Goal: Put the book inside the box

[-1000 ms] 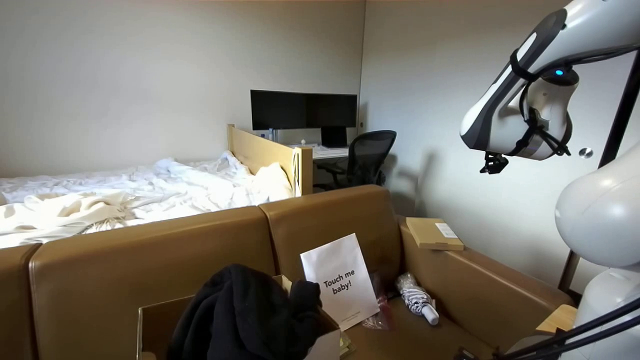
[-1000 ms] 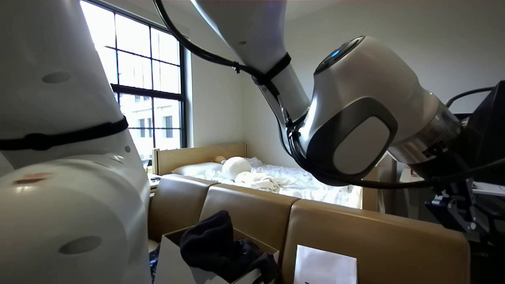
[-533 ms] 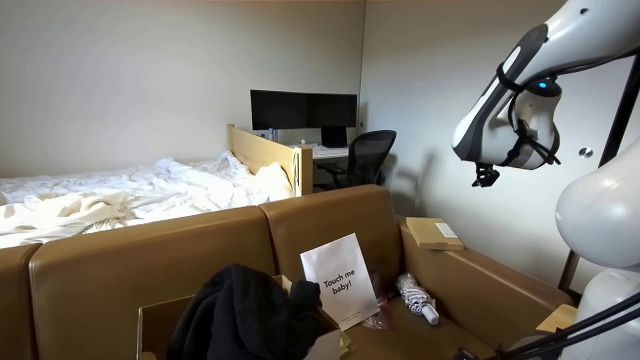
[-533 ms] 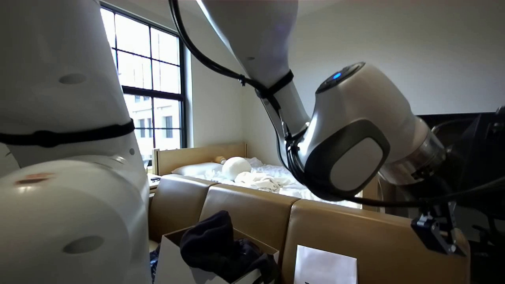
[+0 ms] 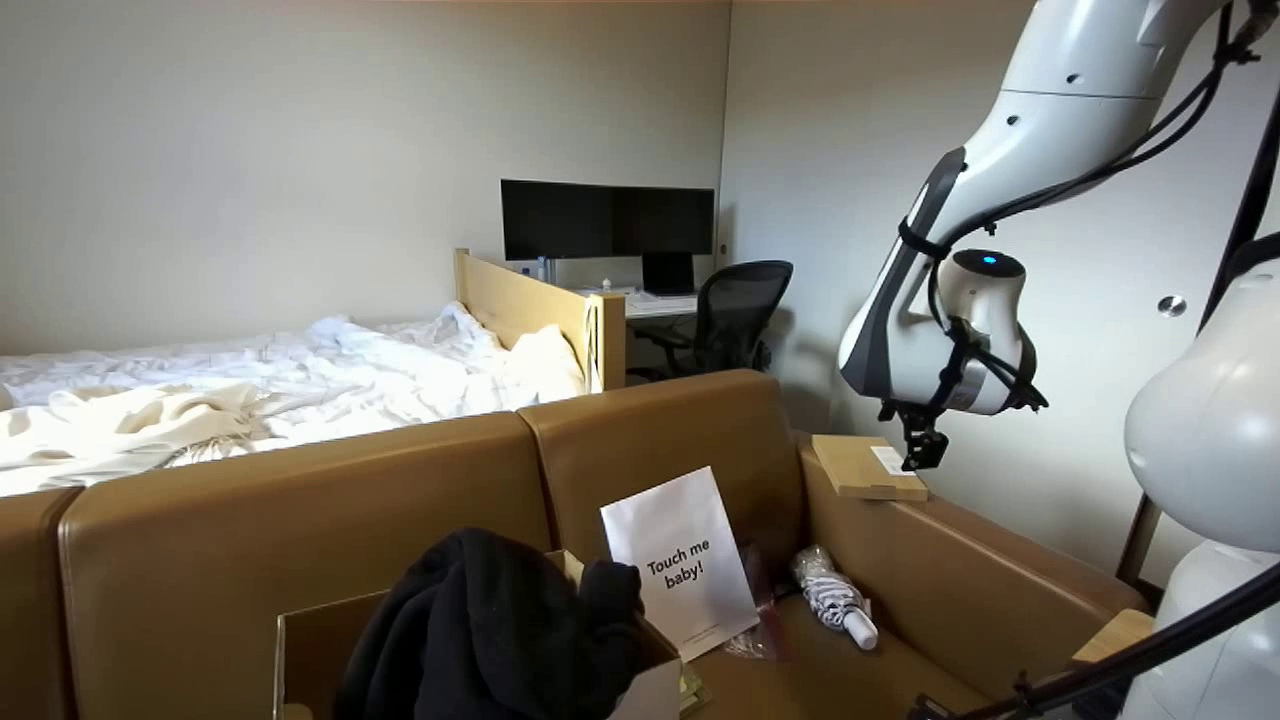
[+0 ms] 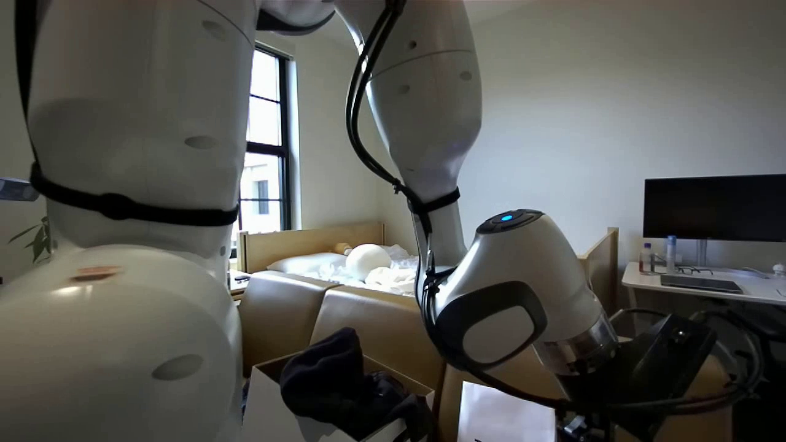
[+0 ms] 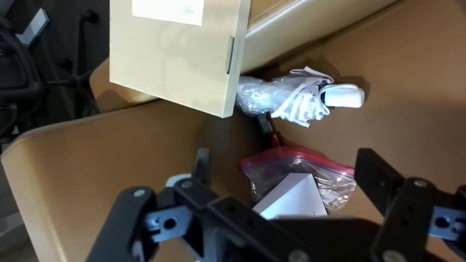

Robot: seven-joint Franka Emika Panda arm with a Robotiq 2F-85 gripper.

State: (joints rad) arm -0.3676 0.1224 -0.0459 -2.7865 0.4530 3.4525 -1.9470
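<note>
I have the gripper [image 7: 284,167] released, its jaws spread wide, near the tan book [image 5: 850,462] but apart from it in my wrist view, where the tan book shows at eleven o'clock. It lies flat on the sofa armrest [image 5: 990,560]. At two o'clock in that same view I see a plastic-wrapped bundle [image 7: 298,96], and at four a red-edged clear bag [image 7: 305,167]. Both exterior views give me the box [image 6: 270,405] at seven o'clock, dark clothing [image 5: 490,630] bulging above its rim; a white printed sheet [image 5: 680,565] tilts just beside it, toward two o'clock from the box in an exterior view.
</note>
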